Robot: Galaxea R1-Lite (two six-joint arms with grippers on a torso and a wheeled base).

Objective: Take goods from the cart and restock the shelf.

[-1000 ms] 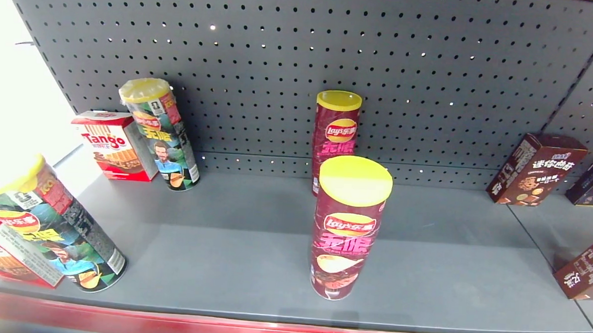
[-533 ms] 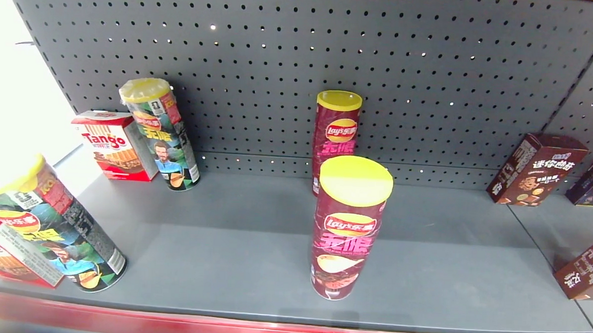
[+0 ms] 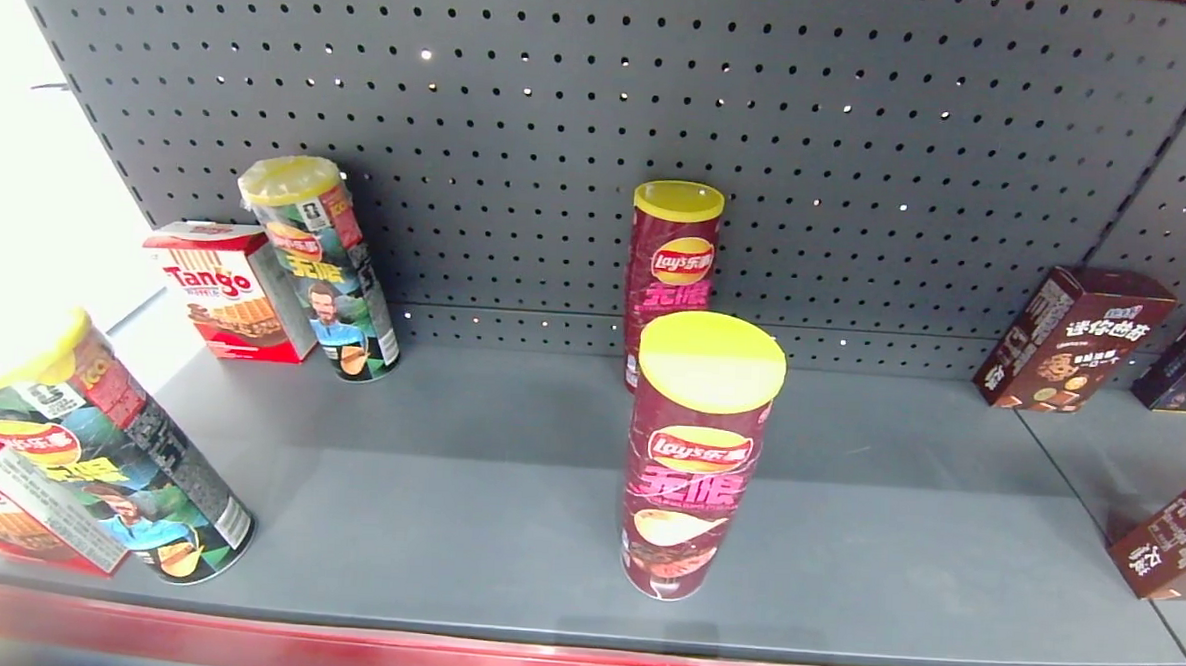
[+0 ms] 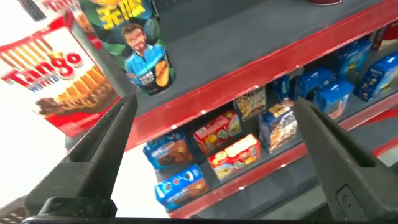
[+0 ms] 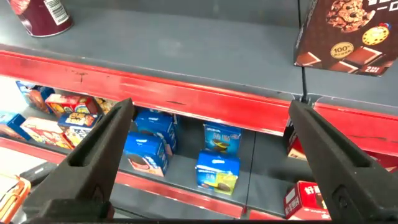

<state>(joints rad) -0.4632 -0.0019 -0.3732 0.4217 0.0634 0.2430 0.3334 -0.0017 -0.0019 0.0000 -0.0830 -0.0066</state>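
The left gripper (image 4: 211, 163) has its jaws spread wide with nothing between them. It hangs just out from the red front lip (image 4: 249, 78) of the shelf (image 4: 211, 22), by the left front corner. Just past that lip stands a green-and-black chip can (image 4: 134, 43), and beside it, at the corner, a red wafer box (image 4: 59, 74). Under the lip, small snack boxes (image 4: 227, 146) line the lower shelf.

The right gripper (image 5: 211, 165) is likewise wide open and empty, out in front of the same lip and farther toward the right end. Beyond it show the base of a maroon chip can (image 5: 40, 15) and a brown cookie box (image 5: 348, 34) at the front edge, with blue packs (image 5: 217, 165) on the lower shelf beneath.

In the head view the maroon chip can stands upright near the middle of the front edge. A second maroon can (image 3: 674, 266) stands right behind it, against the pegboard back (image 3: 862, 135). At the back left corner another green-and-black can (image 3: 321, 266) and another wafer box (image 3: 220, 287) stand side by side. More brown cookie boxes (image 3: 1073, 339) stand at the back right, well apart from the cans.
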